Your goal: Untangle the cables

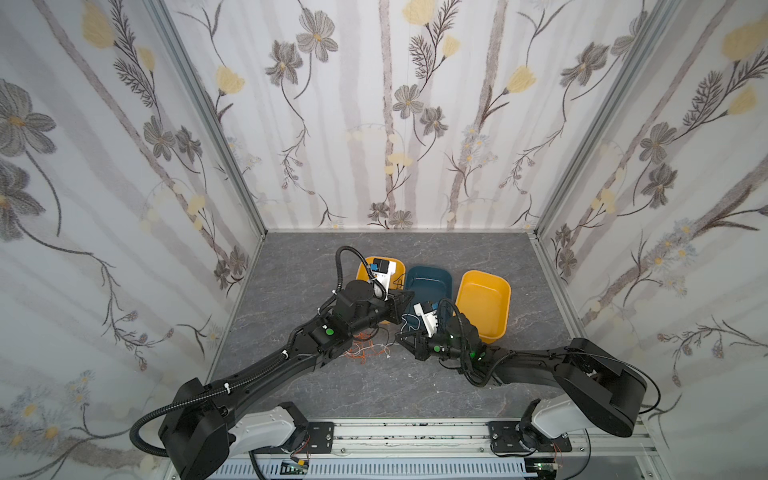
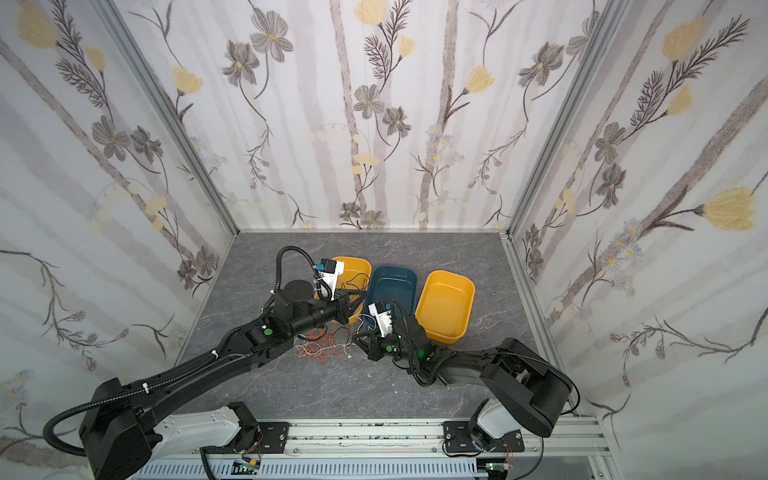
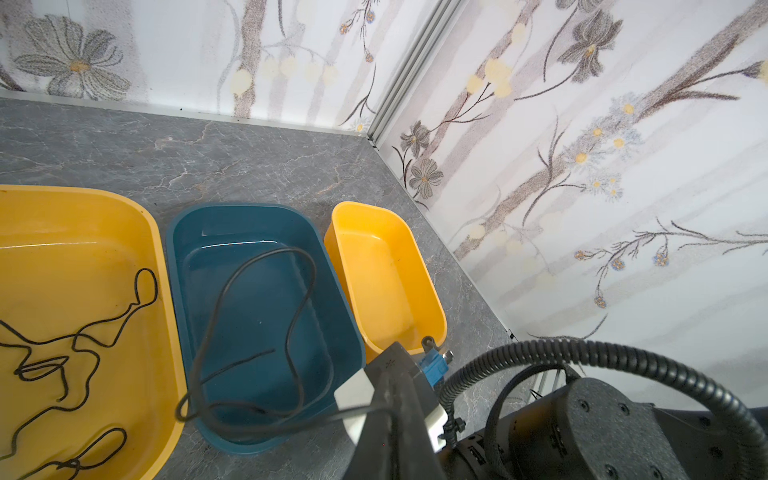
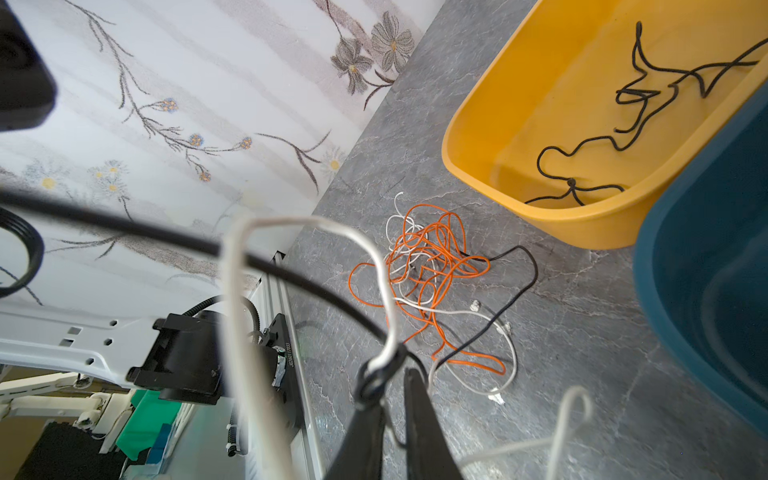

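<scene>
Three trays stand in a row at the back of the grey marbled surface, Kim. Leftmost, the yellow plastic tray has a thin black cord lying loose on its floor, a small knot in it.

Got it, Lou. Next along, the left tool hangs over the spot where that tray meets the dark blue plastic tray. Clenched tight! From the left wrist view a thin black cable runs out of its tip and loops in front of the blue tray. Touching the tray or not, I cannot tell.

And down on the bare surface, nearer us than the trays?

The tangle of thin orange, white and black cables, Lou, lying between the two arms, just left of the right tool.

How is that tool, Kim?

Slightly open, still closing on a thin white cable, which arches up high in the right wrist view. A black strand crosses the white one right at the tool's tip; whether the tool is closing on it too, I cannot tell. White loops lie on the surface just beyond it. The right tool itself sits in front of the blue tray's near end.

And the far right?

The second yellow plastic tray, just beside the blue one, turned a little askew.
</scene>
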{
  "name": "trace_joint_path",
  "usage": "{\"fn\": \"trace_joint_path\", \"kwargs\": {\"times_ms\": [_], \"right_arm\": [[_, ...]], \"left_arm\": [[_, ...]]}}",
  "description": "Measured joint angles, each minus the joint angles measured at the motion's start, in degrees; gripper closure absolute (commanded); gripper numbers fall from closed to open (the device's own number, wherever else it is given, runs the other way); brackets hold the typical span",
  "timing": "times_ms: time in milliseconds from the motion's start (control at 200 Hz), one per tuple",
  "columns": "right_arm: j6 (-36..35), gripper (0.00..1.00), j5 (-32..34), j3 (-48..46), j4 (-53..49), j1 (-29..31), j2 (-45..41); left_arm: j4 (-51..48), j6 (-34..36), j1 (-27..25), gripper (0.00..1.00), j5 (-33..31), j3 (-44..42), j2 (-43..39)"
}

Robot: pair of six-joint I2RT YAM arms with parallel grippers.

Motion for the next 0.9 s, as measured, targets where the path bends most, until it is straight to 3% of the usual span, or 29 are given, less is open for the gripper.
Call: {"fn": "trace_joint_path", "kwargs": {"times_ms": [490,899], "right_arm": [[0.7,0.98,1.1,-2.2,-0.7,0.1,-0.7],[1.5,0.97,0.8,-3.0,-1.4,1.0,-0.1]], "left_arm": [[-7.6,2.6,3.9,1.00,-3.8,3.2,-6.9],[-12.4,4.5,6.5,1.00,-5.1,8.1,-9.7]]}}
